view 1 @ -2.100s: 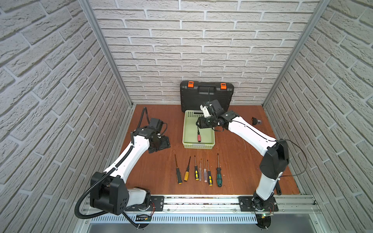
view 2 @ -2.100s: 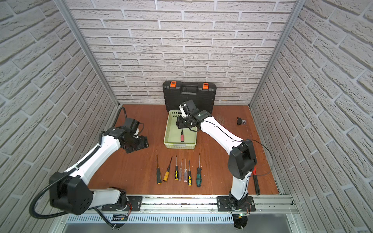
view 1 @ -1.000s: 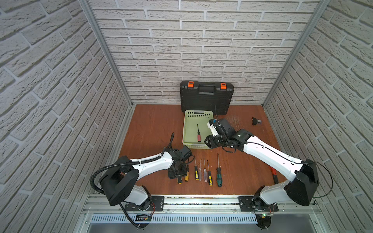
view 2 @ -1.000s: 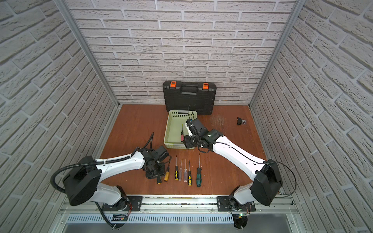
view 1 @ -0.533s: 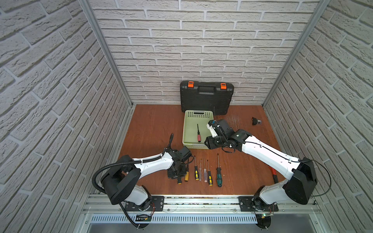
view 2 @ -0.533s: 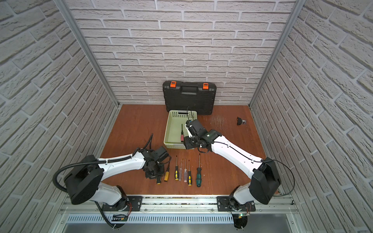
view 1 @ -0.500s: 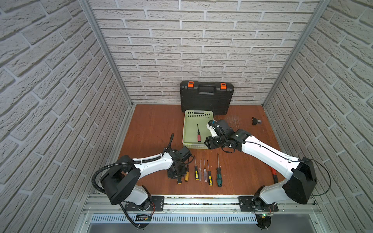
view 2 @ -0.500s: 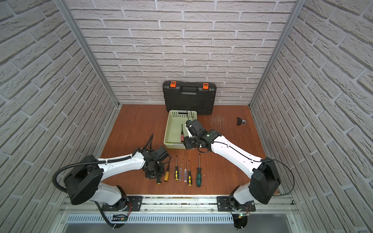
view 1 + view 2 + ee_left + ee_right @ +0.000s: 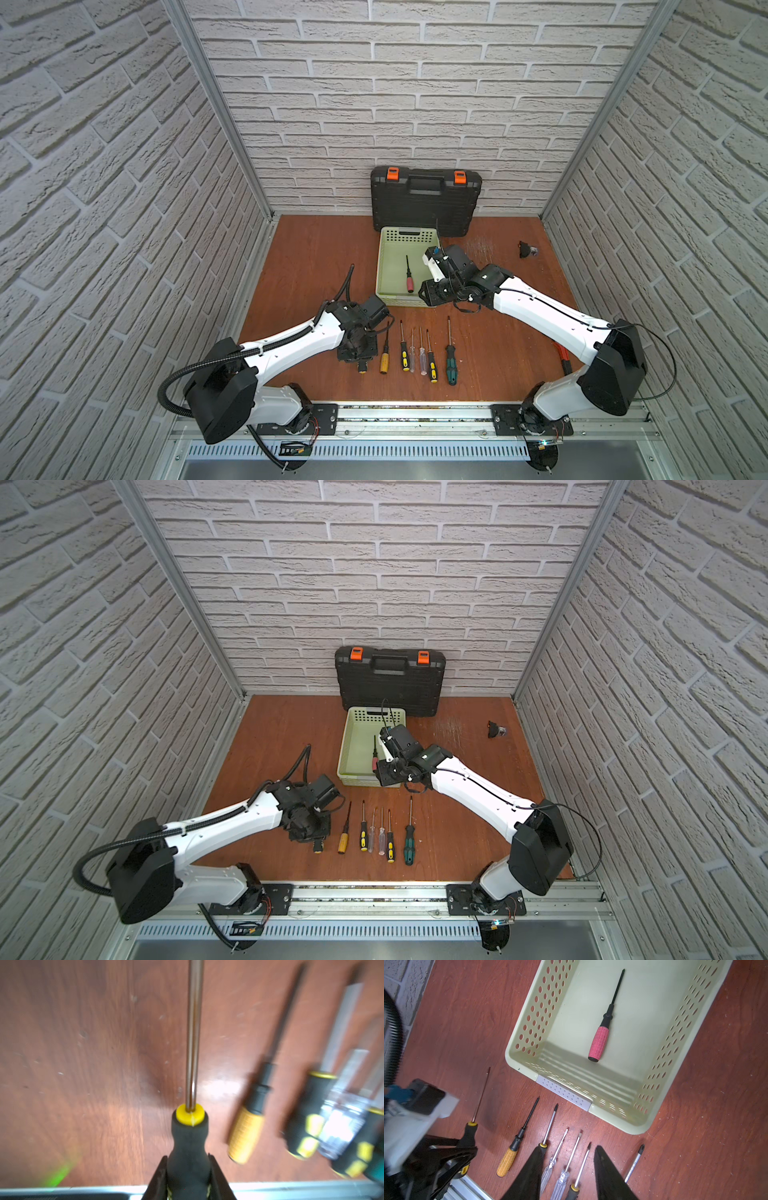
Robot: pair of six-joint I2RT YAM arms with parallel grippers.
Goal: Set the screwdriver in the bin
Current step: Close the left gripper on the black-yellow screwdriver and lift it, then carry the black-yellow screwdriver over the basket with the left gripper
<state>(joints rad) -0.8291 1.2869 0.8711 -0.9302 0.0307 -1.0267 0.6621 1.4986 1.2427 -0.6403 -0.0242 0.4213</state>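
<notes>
Low, the left hand [image 9: 187,1162] clamps the screwdriver [image 9: 189,1136]; the right hand [image 9: 568,1148] hovers, jaws parted.

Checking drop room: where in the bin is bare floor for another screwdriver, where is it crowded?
The bin is bare either side of the pink-handled screwdriver, up to its walls. Crowded: the screwdriver row before the bin, where the left hand grips the black-handled screwdriver.
</notes>
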